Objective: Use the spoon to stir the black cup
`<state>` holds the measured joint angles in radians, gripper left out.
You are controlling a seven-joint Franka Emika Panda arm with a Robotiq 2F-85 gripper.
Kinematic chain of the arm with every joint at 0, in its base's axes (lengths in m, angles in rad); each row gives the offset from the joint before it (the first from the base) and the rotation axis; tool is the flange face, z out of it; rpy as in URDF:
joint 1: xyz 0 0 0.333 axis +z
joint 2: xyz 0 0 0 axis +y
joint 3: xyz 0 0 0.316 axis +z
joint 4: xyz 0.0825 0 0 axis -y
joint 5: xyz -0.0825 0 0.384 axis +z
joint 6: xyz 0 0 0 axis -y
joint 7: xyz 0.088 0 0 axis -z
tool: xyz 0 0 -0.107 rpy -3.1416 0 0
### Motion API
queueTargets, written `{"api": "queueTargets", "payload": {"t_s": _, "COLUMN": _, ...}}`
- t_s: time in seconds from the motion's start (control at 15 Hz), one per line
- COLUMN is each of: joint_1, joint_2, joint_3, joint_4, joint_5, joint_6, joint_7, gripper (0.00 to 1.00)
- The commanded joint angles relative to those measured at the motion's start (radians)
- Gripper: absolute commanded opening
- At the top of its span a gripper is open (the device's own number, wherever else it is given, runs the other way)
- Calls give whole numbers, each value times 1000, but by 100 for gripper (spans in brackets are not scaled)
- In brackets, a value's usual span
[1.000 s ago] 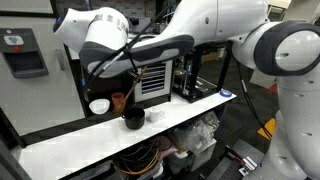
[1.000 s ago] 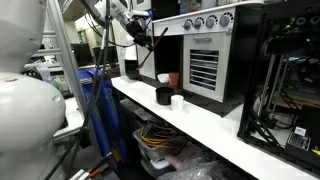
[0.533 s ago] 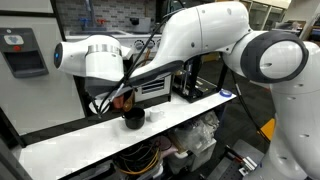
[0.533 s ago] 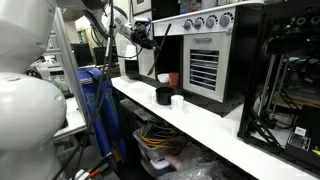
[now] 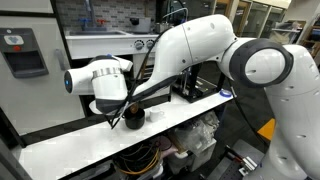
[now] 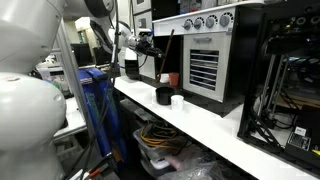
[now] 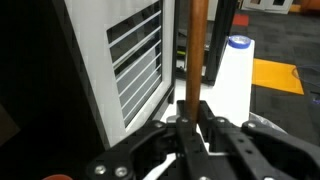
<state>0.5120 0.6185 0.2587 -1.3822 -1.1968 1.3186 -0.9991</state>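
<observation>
On my wrist view the gripper sits closest, its jaws pinched tight on the spoon. The light-brown handle runs straight up the picture from between the fingers. I cannot see the spoon's bowl from here. Just behind the handle is the white front of an appliance with dark horizontal vent slots. Farther back there is a white surface with a blue-rimmed round thing on it, and beyond that a yellow patch of floor.

In an exterior view the white worktop runs away from me. Nearest on it is a small white cup, and the black cup stands upright just beside it. A small reddish-brown cup is a little farther along. Beyond those, the gripper hangs above the worktop with the spoon as a thin, nearly upright dark line. The spoon reaches down close to the black cup's mouth.

In an exterior view from across the worktop, the black cup stands near the edge, and the arm's white wrist looms just beside and above it.
</observation>
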Motion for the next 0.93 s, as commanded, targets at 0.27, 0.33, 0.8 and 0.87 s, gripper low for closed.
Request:
{"api": "queueTargets", "payload": {"t_s": 0.27, "joint_1": -23, "joint_2": 28, "joint_3": -6, "joint_4": -80, "joint_5": -121, "joint_6": 99, "joint_7": 73, "gripper": 3}}
{"api": "queueTargets", "payload": {"t_s": 0.33, "joint_1": -25, "joint_2": 36, "joint_3": -5, "joint_4": -85, "joint_5": -131, "joint_6": 117, "joint_7": 88, "gripper": 3}}
{"api": "queueTargets", "payload": {"t_s": 0.8, "joint_1": -31, "joint_2": 85, "joint_3": -6, "joint_4": -101, "joint_5": -155, "joint_6": 200, "joint_7": 136, "gripper": 3}}
{"api": "queueTargets", "payload": {"t_s": 0.87, "joint_1": -31, "joint_2": 89, "joint_3": -5, "joint_4": -101, "joint_5": -158, "joint_6": 209, "joint_7": 138, "gripper": 3}}
